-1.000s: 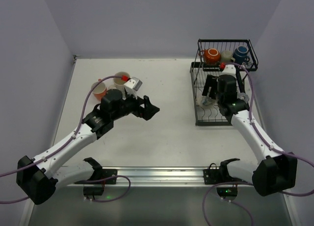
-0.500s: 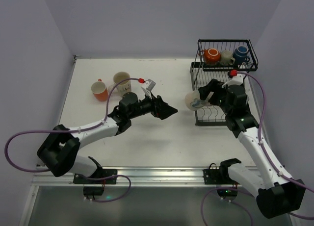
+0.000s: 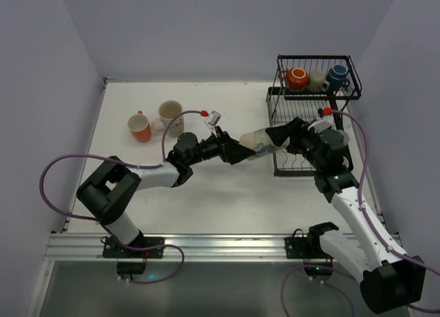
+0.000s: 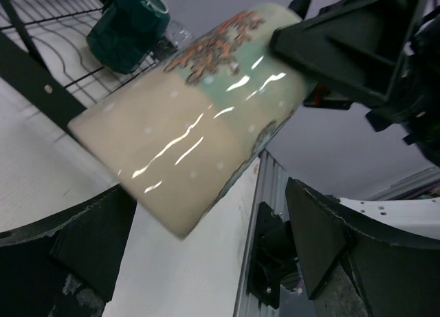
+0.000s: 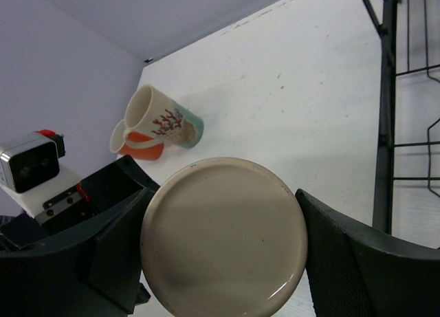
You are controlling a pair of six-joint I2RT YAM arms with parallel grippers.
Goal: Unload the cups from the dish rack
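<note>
While the patterned cup [image 3: 260, 139] hangs lying on its side in the air over the middle of the table [image 3: 206, 207], a little toward the right edge, both hands meet at it. The right hand [image 3: 276, 137] is clamped on one end of the cup, its fingers pressed to opposite sides of the wall. The left hand [image 3: 240, 152] is spread wide around the other end, one finger on each side, and does not appear to have gripped.

The cup is glazed pottery, cream with a pale green band and rust-red markings, and bright streaks of light run along it. I judge it stiff, moderately heavy, slick and easy to chip if dropped from here. No handle shows in any view, so the safest hold is probably square across the round body, well in from the end, and firm before the right hand lets go.

The dish rack [image 3: 278, 117] stands along the right edge toward the far right corner. Its upper basket holds an orange cup [image 3: 297, 77], a cream cup [image 3: 317, 78] and a blue cup [image 3: 337, 74]; a dark teal cup [image 4: 127, 28] lies on the lower tray. Near the far left corner, an orange-red cup [image 3: 139, 128] and a white cup [image 3: 170, 112] stand on the table.
</note>
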